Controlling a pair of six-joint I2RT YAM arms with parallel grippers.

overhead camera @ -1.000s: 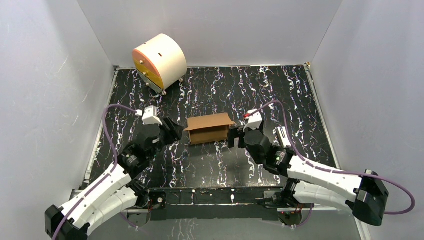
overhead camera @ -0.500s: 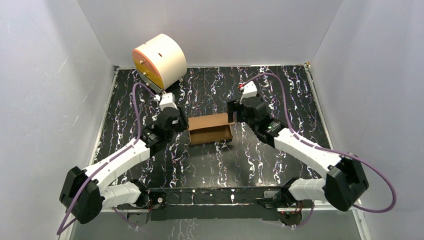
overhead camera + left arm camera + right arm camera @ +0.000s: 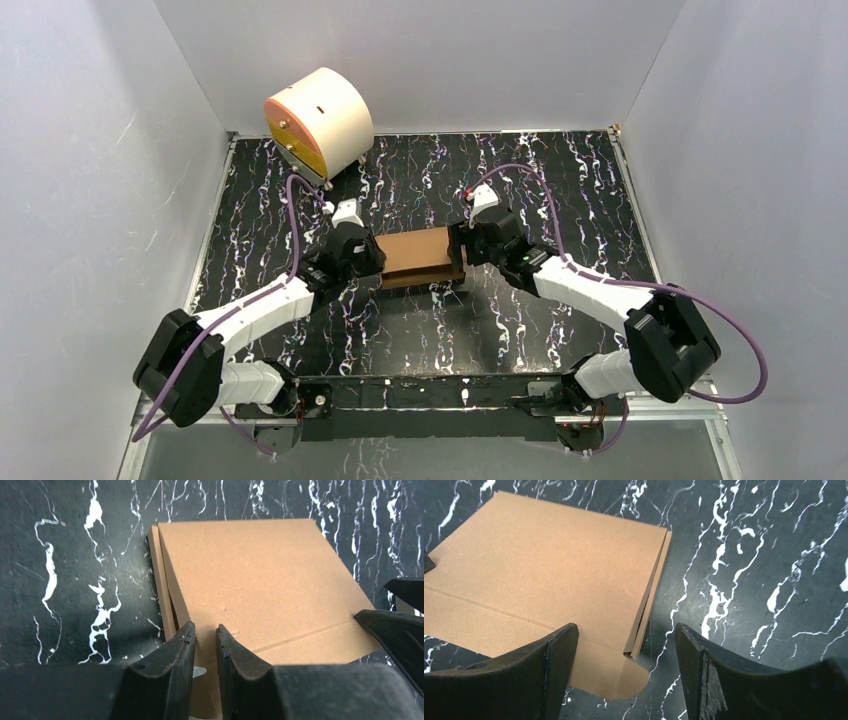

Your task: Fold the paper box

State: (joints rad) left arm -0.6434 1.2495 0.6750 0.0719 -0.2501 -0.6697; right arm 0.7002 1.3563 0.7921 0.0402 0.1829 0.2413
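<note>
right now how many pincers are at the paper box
2: the left pincer at the left end of the paper box, the right pincer open around its right corner.

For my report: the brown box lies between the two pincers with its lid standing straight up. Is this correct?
No. The lid does not stand up; it lies flat over the box, as the left wrist view shows. The box does lie between the left pincer and the right pincer.

left arm (image 3: 265, 305) extended forward-inward, jaws a narrow slit | right arm (image 3: 585, 288) extended forward-inward, jaws wide apart
</note>
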